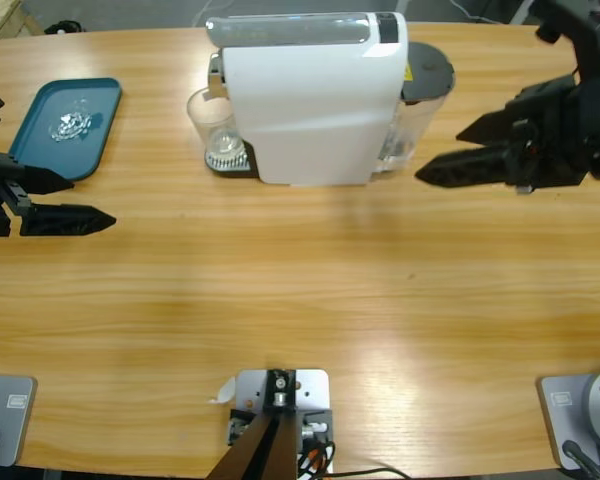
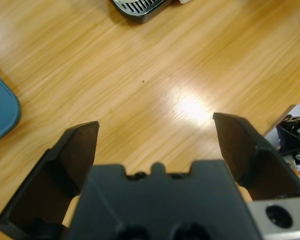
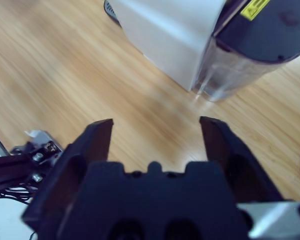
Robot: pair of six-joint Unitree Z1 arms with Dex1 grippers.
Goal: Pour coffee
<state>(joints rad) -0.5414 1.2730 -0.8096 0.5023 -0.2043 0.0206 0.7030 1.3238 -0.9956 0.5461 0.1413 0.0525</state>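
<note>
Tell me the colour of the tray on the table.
The tray is teal blue; it shows best in the high view.

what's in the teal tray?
The teal tray holds one small crumpled silvery item, like foil or a capsule; too small to identify. The rest of its floor is bare. Nothing covers it.

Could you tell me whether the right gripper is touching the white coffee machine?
Apart: the high view shows bare table between the right gripper and the white coffee machine.

left hand (image 2: 155, 145): matte black, wedge jaws | right hand (image 3: 155, 137): same black, silver-grey wrist plate, dark screw
</note>
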